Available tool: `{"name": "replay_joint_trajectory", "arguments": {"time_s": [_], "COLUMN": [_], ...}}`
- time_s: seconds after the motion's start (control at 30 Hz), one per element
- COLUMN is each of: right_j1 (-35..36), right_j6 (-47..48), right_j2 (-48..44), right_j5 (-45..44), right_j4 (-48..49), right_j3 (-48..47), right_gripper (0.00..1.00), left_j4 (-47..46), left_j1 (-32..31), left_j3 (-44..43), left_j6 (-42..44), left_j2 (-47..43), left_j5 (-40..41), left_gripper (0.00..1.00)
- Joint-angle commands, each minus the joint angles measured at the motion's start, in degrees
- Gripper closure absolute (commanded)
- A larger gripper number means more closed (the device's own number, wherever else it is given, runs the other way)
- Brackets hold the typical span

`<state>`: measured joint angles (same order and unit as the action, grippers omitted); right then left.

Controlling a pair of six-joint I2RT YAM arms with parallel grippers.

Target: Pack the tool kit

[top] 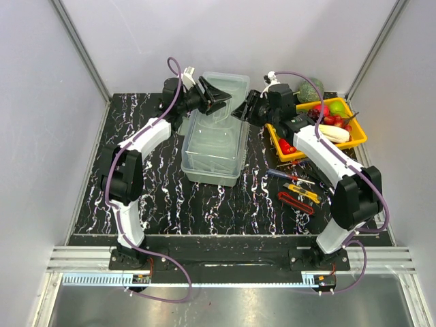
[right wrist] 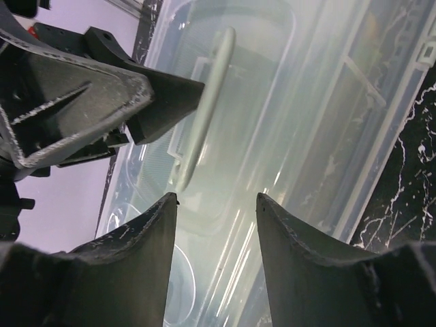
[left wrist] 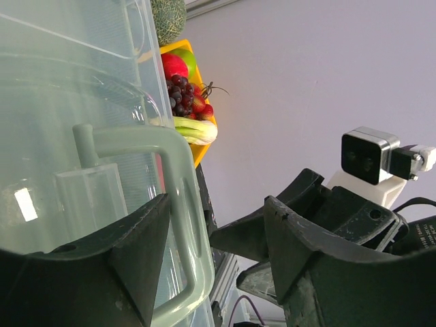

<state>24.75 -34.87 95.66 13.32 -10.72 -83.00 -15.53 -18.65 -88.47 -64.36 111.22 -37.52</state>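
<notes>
The pale grey-green toolbox (top: 211, 160) stands mid-table under its translucent lid (top: 228, 83). My left gripper (top: 216, 95) is open above the lid; in the left wrist view (left wrist: 216, 199) the lid's handle (left wrist: 180, 204) runs between its fingers, close to the left finger (left wrist: 129, 252), unclamped. My right gripper (top: 243, 110) is open and empty beside it, hovering over the lid (right wrist: 293, 136) with the handle (right wrist: 208, 88) ahead of it (right wrist: 216, 197). A screwdriver (top: 289, 176), a yellow knife (top: 303, 193) and a red knife (top: 294, 203) lie on the table to the right. No hammer shows.
An orange-yellow tray (top: 354, 139) of fruit and vegetables stands at the back right, with a green melon (top: 310, 88) behind it. The two grippers face each other closely over the lid. Grey walls close in the table on three sides.
</notes>
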Motion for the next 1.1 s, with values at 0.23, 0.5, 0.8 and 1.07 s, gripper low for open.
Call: {"name": "replay_joint_trajectory", "arguments": {"time_s": [0.23, 0.5, 0.8, 1.07], "right_j1": [0.3, 0.4, 0.4, 0.4], "right_j6": [-1.8, -5.6, -7.4, -9.3], "right_j2": [1.6, 6.2, 7.7, 10.1], "right_j5": [4.3, 7.9, 9.7, 10.8], "right_j4": [5.5, 6.8, 8.3, 10.1], "right_j3": [-3.0, -4.4, -4.9, -6.3], "right_gripper": [0.45, 0.5, 0.63, 0.73], "left_j4": [-4.2, -3.7, 1.1, 5.9], "left_j1": [-1.0, -0.9, -0.5, 1.3], "left_j3": [-1.8, -1.5, -1.4, -1.6], "left_j6": [0.0, -0.2, 2.7, 5.2], "left_j2": [-0.6, -0.7, -2.0, -4.5], "left_j5": [-2.1, -1.2, 0.5, 1.6], "left_gripper": [0.4, 0.41, 0.4, 0.37]}}
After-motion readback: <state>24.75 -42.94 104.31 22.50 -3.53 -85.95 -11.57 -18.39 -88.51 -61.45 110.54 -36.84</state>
